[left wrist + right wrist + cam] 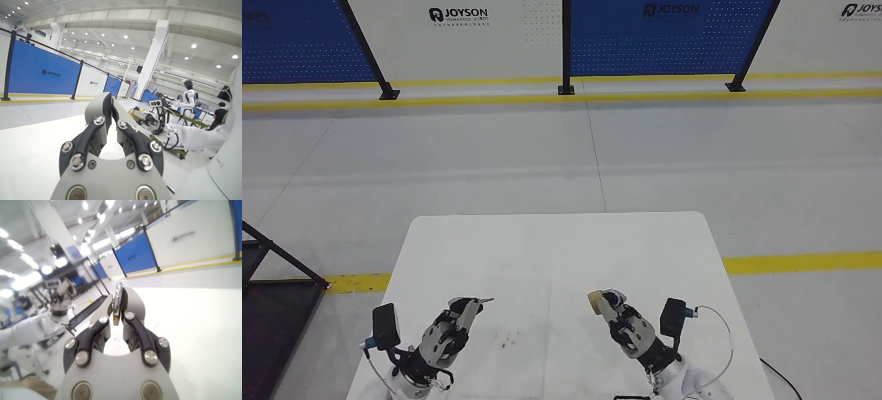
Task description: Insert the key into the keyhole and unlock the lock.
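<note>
The right gripper (119, 298) clamps the lock (116, 308); left gripper (112, 106) seemingly pinches the key (483, 301).

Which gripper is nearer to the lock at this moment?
Right. The right gripper is shut on the lock itself. The left gripper, shut on the key, is apart from it, across a stretch of the table.

White table (552, 250) under the left gripper (477, 303). Ahead of it, past the table edge: pale grey floor (642, 160), yellow lines (642, 98), then blue & white fence panels (662, 35) w/ black posts. Black rack (272, 290) to its left, off the table. Far beyond: white pillar (153, 62), round ceiling lights (193, 46).
</note>
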Controlling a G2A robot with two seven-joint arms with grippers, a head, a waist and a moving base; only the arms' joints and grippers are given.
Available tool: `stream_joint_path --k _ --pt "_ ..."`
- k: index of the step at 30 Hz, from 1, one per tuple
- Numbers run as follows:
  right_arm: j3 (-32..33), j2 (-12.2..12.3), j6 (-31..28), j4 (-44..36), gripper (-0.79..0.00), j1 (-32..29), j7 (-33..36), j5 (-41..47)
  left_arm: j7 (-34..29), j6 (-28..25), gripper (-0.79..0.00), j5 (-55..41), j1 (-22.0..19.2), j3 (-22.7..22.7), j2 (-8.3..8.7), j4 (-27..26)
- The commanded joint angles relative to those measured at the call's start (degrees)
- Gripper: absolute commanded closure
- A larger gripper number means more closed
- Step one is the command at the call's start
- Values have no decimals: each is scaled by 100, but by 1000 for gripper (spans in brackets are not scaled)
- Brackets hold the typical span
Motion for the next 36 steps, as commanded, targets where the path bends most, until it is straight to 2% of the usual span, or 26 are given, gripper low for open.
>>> stream_joint_path --k 1,7,11,13,20,27,36 --pt "-137 -27 -137 14 0 73 -79 341 16 -63 0 -186 -20 139 -16 -40" --pt "-745 -166 -719 125 0 336 -632 1127 333 -522 0 -623 -258 845 -112 180" --pt "-1048 -251 -1046 323 0 526 -894 1345 574 -570 0 -882 -468 1401 -143 225" --pt "-1159 -290 -1192 425 0 591 -1051 1343 567 -570 0 -1046 -529 1747 -120 213" --pt "-1299 -397 -1530 761 0 741 -1633 1180 406 -570 0 -1428 -789 2369 23 305" --pt "-1289 -452 -1595 834 0 747 -1894 992 764 -570 0 -1237 -1077 2669 56 512" --pt "-1362 -530 -1428 894 0 755 -2102 679 925 -570 0 -1022 -1396 3028 -31 852"
